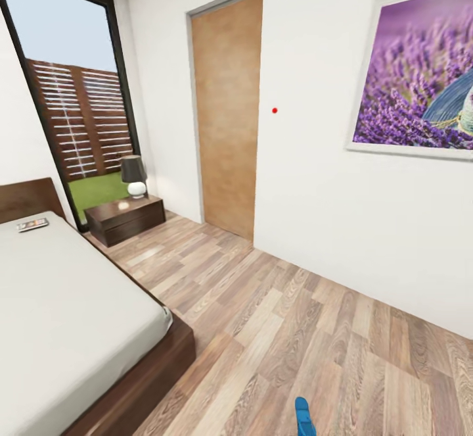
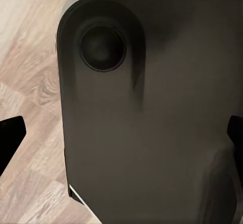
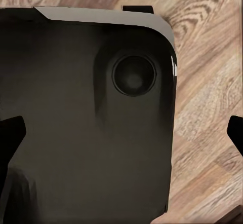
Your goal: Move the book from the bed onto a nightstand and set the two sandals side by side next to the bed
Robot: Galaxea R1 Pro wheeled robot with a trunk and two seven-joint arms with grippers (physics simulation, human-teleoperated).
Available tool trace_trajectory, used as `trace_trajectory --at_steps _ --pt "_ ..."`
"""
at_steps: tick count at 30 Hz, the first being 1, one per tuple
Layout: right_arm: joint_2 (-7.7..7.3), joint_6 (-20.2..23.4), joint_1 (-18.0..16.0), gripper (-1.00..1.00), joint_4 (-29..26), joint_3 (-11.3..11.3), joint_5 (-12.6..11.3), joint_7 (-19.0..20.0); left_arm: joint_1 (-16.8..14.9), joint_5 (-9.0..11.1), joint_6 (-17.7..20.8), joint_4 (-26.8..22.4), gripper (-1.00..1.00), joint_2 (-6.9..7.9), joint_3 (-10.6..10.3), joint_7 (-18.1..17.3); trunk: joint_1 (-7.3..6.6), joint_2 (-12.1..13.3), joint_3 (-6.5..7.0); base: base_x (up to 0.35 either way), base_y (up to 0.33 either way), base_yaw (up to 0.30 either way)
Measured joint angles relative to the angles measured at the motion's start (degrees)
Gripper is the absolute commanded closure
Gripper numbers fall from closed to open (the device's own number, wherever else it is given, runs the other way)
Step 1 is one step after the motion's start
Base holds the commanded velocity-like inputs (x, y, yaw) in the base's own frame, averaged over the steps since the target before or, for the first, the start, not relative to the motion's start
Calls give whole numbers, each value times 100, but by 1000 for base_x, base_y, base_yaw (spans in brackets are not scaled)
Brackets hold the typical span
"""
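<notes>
Blue sandal, one of the pair, is seen at the very bottom edge of the head view, lying on the wood-plank floor, closest to the robot and apart from the bed. Its partner cannot be located.

Further off, the bed with its grey mattress is seen, and the book is lying flat near the headboard, untouched. Beyond the bed's far corner a dark nightstand is seen under the window, with a small lamp standing on its top.

From each wrist camera, the dark rounded body of the robot's own base is seen against floor planks. The left gripper and right gripper are each shown by two black fingertips at opposite edges, spread wide with nothing between them. Both claws are well away from every task item.

No step appears completed; the robot is judged to be on approach. Next, a claw must be brought within reach of the sandal or the book.
</notes>
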Motion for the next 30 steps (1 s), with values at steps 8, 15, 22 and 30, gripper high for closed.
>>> trace_trajectory --at_steps 8,15,22,30 --pt "0 0 -1 -100 1 0 0 0 0 4 0 0 -100 0 0 0 0 0 0 0 -88 -46" --pt "3 0 -1 -100 1 0 1 0 0 5 0 0 -100 0 0 0 0 0 0 0 -88 -7" --pt "2 0 -1 -100 1 4 13 0 0 3 0 0 -100 1 0 0 0 0 0 0 -84 -1" --pt "2 0 -1 -100 1 14 36 0 0 0 0 0 -100 8 13 0 0 0 0 0 -25 0"
